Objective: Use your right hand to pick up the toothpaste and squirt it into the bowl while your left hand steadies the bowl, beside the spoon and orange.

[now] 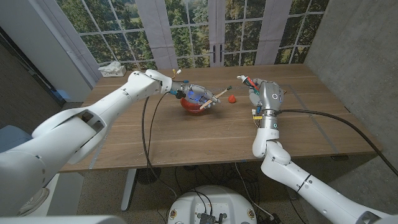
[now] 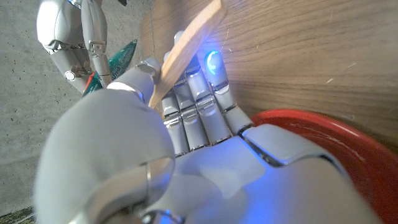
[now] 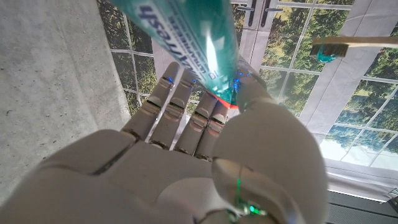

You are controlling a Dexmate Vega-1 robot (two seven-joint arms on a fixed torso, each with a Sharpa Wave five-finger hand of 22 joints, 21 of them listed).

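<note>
Between the fingers (image 3: pixel 186 109) and the thumb of the right hand (image 1: pixel 266 94) sits the toothpaste (image 3: pixel 186 37), a teal tube with a red part near the grip. The hand is closed around it and holds it above the table (image 1: pixel 186 140), well to the right of the bowl (image 1: pixel 195 106), and some green paste is already on the toothbrush's bristles. The tube is probably light and soft; it will give way under pressure, and its smooth skin may slip. I think it is best to keep the hold on the body of the tube and to press there, with the nozzle over the bowl. On the tube I see dark letters, but they are turned and cut off, so I cannot read a brand.

The left hand (image 1: pixel 166 83) is at the far left rim of the red bowl. Its fingers (image 2: pixel 202 106) are curled round a wooden handle above the table; if the hand also touches the bowl, I cannot tell. The wooden toothbrush sticks out of this hand to the right, and its handle crosses just before these fingers in the left wrist view. A small reddish orange (image 1: pixel 232 98) lies just right of the bowl, between it and the right hand.
</note>
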